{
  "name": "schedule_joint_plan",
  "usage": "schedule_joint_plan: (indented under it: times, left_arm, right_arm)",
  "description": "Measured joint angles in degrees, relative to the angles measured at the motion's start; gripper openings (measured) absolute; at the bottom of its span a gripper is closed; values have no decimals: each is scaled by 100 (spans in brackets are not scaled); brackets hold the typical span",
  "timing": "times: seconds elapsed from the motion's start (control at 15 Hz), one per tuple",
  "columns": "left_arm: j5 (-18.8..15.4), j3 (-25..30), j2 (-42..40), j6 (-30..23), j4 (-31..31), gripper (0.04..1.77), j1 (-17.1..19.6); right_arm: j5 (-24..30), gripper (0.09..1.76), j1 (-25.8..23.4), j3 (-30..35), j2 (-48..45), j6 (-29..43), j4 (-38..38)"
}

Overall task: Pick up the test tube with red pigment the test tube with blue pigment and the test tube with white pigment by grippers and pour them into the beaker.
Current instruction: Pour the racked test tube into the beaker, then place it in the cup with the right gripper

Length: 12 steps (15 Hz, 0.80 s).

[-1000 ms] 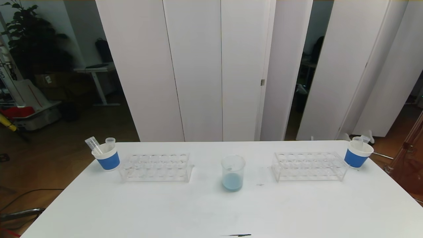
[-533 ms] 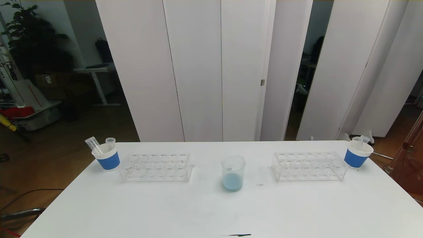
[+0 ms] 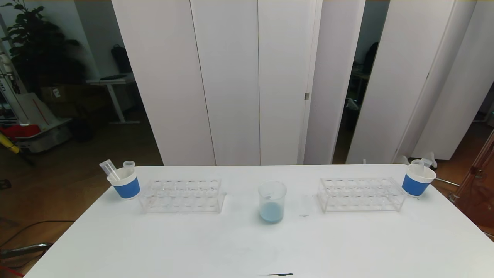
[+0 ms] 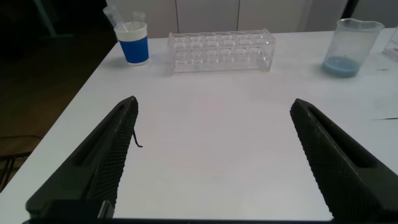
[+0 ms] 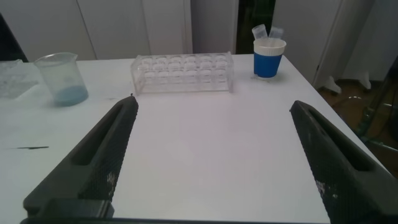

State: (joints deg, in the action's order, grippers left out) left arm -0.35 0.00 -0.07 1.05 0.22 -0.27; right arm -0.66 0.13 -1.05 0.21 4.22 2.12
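My left fingers (image 4: 211,162) stood wide apart over the near bench (image 3: 247,247), holding nothing. My right fingers (image 5: 211,162) gaped just as wide, empty too. The beaker (image 3: 272,202) stood upright mid-bench between the two clear racks (image 3: 181,195) (image 3: 361,194), pale blue liquid in its bottom. Emptied tubes leaned in the blue cups, one cup (image 3: 124,182) at my far left, the other cup (image 3: 418,180) far right.

The left pincer (image 4: 214,165) gapes wide over the bare white counter (image 4: 211,124). A blue paper cup (image 4: 133,43) holding empty tubes sits upper left beside a clear rack (image 4: 222,50). The beaker (image 4: 353,46) of pale blue liquid stands upper right.
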Motion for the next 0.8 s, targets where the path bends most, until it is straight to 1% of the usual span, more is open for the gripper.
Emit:
schedule_joint_plan:
  times: [0.2,0.8]
  left_arm:
    - [0,0,0,0,2,175,0]
    - [0,0,0,0,2,175,-2]
  right_arm:
    - [24,175,2,94,-23,-52,35]
    - [22,175,2,105,-26,-59,20]
